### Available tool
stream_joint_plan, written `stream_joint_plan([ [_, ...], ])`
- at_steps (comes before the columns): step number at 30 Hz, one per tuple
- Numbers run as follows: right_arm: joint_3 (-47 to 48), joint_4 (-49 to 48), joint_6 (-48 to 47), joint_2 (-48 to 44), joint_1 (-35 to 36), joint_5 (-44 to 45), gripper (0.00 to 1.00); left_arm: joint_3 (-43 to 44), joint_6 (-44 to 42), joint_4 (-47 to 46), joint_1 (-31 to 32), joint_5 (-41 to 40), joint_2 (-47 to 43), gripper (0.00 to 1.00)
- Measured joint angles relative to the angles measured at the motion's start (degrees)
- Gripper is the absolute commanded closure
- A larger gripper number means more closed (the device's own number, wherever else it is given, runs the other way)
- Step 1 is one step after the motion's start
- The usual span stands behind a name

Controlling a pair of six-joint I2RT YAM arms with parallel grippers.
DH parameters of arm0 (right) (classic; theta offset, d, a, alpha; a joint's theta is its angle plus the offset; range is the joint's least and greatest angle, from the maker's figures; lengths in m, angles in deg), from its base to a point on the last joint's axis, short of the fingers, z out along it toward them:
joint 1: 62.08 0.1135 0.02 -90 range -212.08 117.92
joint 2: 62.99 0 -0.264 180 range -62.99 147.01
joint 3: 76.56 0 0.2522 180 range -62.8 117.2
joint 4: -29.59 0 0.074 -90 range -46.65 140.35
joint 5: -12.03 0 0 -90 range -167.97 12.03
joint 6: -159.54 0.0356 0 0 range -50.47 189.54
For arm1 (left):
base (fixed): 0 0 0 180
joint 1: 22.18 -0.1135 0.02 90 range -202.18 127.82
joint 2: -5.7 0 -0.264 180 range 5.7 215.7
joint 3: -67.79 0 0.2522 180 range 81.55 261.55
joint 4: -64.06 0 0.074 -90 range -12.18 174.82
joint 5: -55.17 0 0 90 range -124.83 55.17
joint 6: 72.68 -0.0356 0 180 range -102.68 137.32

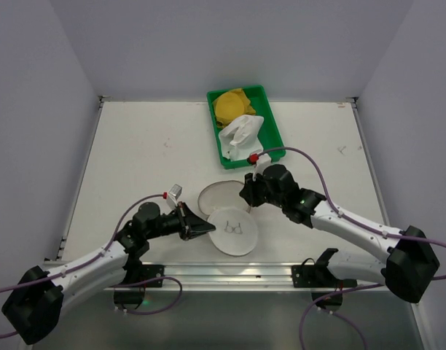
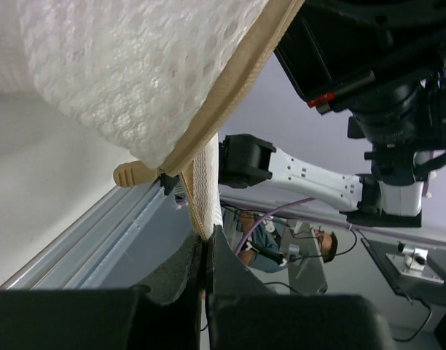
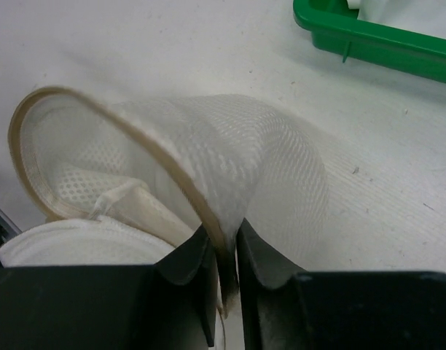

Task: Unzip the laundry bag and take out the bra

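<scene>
Both grippers are at the laundry bag (image 3: 267, 160), which is sitting on the table between them, just short of the green tray (image 3: 376, 42). The left gripper (image 2: 207, 244) is fully closed, pinching the beige-trimmed mesh edge next to the zipper pull (image 2: 134, 173). The right gripper (image 3: 227, 251) has the bag's wire rim between its nearly closed fingers; I can't tell how tight the hold is.

Step, my read: unzipping is looking done or nearly so. The round lid flap (image 1: 237, 237) with the dark emblem (image 1: 234, 228) is lying flat beside the mouth, and the mouth is gaping toward the right wrist camera. White fabric (image 3: 124, 200) is showing inside. It could be the bra, but I can't confirm that.

Next move is calling for one arm to keep the rim pinned while the other lets go, reaches into the mouth and pulls the garment out. The mesh is looking soft, so the bag may drag along if it isn't held down.

Surface: a white matte table (image 1: 135, 146), lightly scuffed, with an aluminium rail (image 1: 230, 271) at the near edge. The tray is holding a yellow item (image 1: 232, 106) and a white one (image 1: 241, 131). Plain pale walls are enclosing three sides, and a person (image 2: 321, 244) is sitting beyond the rig.
</scene>
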Motion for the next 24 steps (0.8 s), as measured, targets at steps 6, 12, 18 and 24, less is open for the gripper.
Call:
stream_joint_plan([
  [6, -0.66, 0.94, -2.12, -3.04, 1.25, -0.04, 0.22, 0.2, 1.75, 3.85, -2.8, -0.5, 1.68, 1.0],
  [12, -0.66, 2.6, -6.36, -10.91, 3.06, -1.97, 0.11, 6.1, -1.03, 10.82, -5.11, -0.59, 6.34, 1.0],
  [18, -0.7, 3.69, -11.52, -14.49, 8.72, -6.21, 0.09, 10.86, -3.04, 14.29, -8.35, -0.66, 7.85, 1.0],
  [24, -2.45, 3.8, -13.51, -11.06, 17.42, -4.02, 0.09, 11.93, -3.19, 17.9, -9.77, -1.09, 7.82, 1.0],
])
